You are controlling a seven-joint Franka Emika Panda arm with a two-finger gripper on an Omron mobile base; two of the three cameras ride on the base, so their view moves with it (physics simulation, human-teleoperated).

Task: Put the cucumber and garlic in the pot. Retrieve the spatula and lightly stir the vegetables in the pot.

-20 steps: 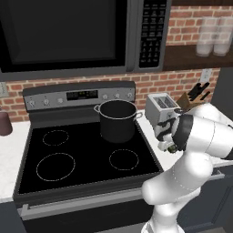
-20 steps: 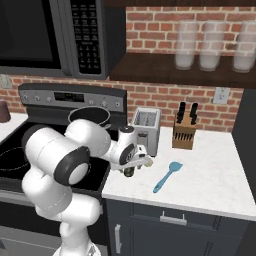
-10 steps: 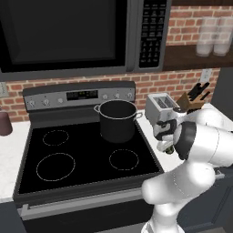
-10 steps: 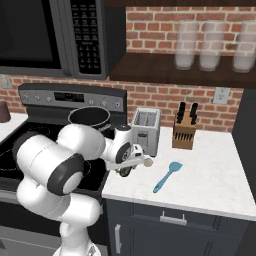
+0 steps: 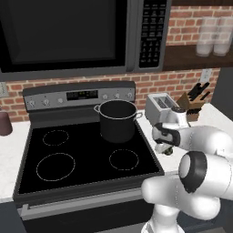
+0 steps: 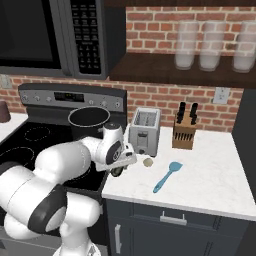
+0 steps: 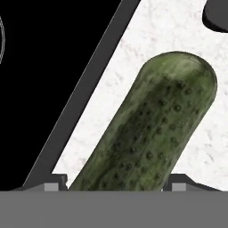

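**Pincer low with the cucumber at the stove edge**

The pincer (image 6: 121, 167) is seen low over the white tabletop (image 6: 210, 175), just beside the right edge of the black stove (image 5: 86, 159). In the hand view the cucumber (image 7: 151, 129) is seen held just above the tabletop, its near end passing between the two fingertips (image 7: 179, 186) and its rounded far end pointing away along the line of sight, tilted somewhat to the right. Its long axis is judged to cross the line between the tips, which suits a grasp across the width.

The pincer is seen closed on the cucumber, one tip against each side. The cucumber is judged held.

The pot (image 5: 118, 119) is noted on the rear right burner, behind and to the left of the pincer. The garlic (image 6: 147, 162) lies near the toaster (image 6: 144, 131), and the blue spatula (image 6: 167, 176) lies further right, well apart from the pot.
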